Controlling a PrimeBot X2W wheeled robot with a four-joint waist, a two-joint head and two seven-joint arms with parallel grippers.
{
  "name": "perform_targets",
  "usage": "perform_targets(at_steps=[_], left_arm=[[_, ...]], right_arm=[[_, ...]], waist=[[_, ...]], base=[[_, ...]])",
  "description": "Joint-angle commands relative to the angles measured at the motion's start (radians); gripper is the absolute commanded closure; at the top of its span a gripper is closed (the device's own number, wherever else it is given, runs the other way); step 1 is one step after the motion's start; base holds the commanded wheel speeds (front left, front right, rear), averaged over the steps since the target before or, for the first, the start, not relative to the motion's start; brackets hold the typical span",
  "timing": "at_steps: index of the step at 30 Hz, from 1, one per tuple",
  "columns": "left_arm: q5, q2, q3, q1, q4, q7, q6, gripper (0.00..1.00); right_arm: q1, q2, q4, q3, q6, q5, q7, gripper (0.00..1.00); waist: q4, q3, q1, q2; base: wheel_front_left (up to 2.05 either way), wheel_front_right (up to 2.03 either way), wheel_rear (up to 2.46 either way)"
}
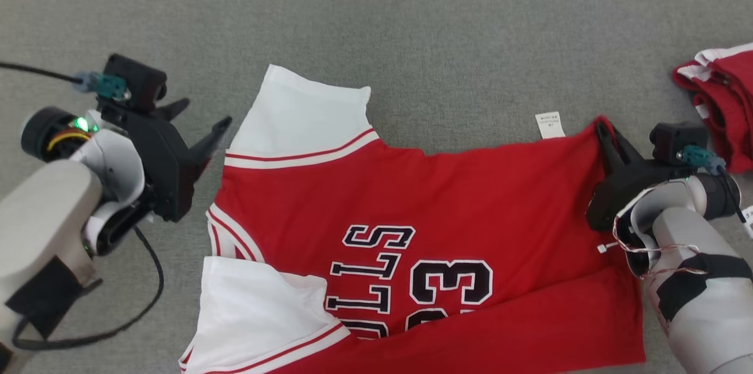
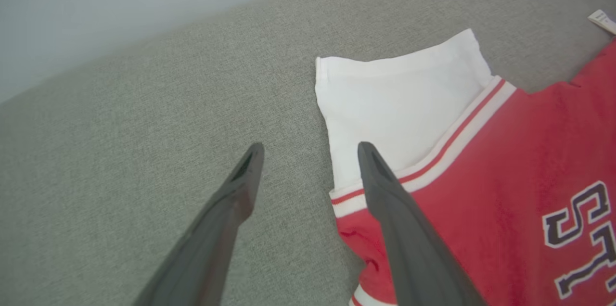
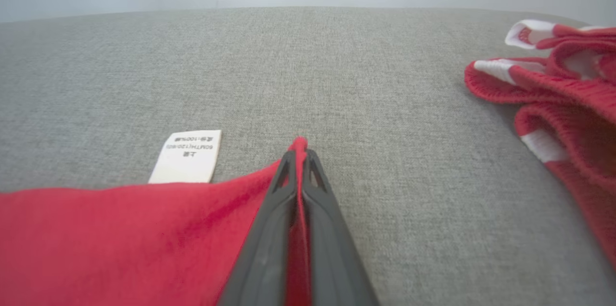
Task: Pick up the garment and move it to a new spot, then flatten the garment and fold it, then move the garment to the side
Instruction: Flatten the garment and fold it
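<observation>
The red jersey (image 1: 447, 209) lies spread on the grey cushion (image 1: 412, 27), lettering up. The right gripper (image 3: 299, 151) has its fingers pressed together on the jersey's corner, just beside the white care label (image 3: 186, 157). The left gripper (image 1: 206, 113) sits with fingers apart beside the jersey's white sleeve (image 1: 300, 115). Beyond the jersey's pinched corner lies a bunched red garment (image 1: 720, 97).

You lose the jersey (image 1: 412, 197) at the head view's bottom edge, its lettering (image 1: 376, 280) cut mid-word. The care label (image 1: 550, 125) print is too small to read there. The second red garment (image 1: 720, 103) runs off the right edge.
</observation>
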Motion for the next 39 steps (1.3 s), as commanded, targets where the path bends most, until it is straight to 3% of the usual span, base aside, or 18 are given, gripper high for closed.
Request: perform_targets(at_steps=[1,22,31,32,33,34,39], left_arm=[[-0.037,0.013,-0.022,-0.043,-0.011,-0.002,0.002,0.00],[-0.203,0.061,-0.225,-0.284,0.070,-0.044,0.002,0.00],[-0.225,0.064,-0.287,-0.314,0.136,-0.081,0.002,0.01],[-0.224,0.065,-0.292,-0.318,0.137,-0.091,0.002,0.20],[-0.226,0.064,-0.296,-0.319,0.138,-0.099,0.002,0.78],[-0.228,0.063,-0.303,-0.321,0.135,-0.097,0.002,1.00],[-0.232,0.068,-0.323,-0.346,0.114,-0.115,0.002,1.00]], right_arm=[[-0.030,0.004,0.000,0.010,-0.003,0.010,-0.012,1.00],[-0.100,0.056,-0.003,0.104,-0.004,0.072,-0.065,1.00],[-0.095,0.050,-0.001,0.123,-0.008,0.095,-0.068,1.00],[-0.093,0.049,-0.001,0.125,-0.008,0.097,-0.068,1.00],[-0.092,0.047,-0.001,0.126,-0.008,0.099,-0.069,1.00],[-0.093,0.045,-0.001,0.126,-0.008,0.100,-0.069,1.00],[-0.097,0.047,-0.009,0.123,-0.008,0.098,-0.070,1.00]], waist=[[-0.028,0.052,-0.0001,-0.0001],[-0.147,0.215,-0.0001,-0.0001],[-0.156,0.241,-0.0001,-0.0001],[-0.155,0.241,-0.0001,-0.0001],[-0.154,0.241,-0.0001,-0.0001],[-0.152,0.241,-0.0001,-0.0001],[-0.147,0.239,-0.0001,-0.0001]], base=[[0.00,0.00,0.00],[0.00,0.00,0.00],[0.00,0.00,0.00],[0.00,0.00,0.00],[0.00,0.00,0.00],[0.00,0.00,0.00],[0.00,0.00,0.00]])
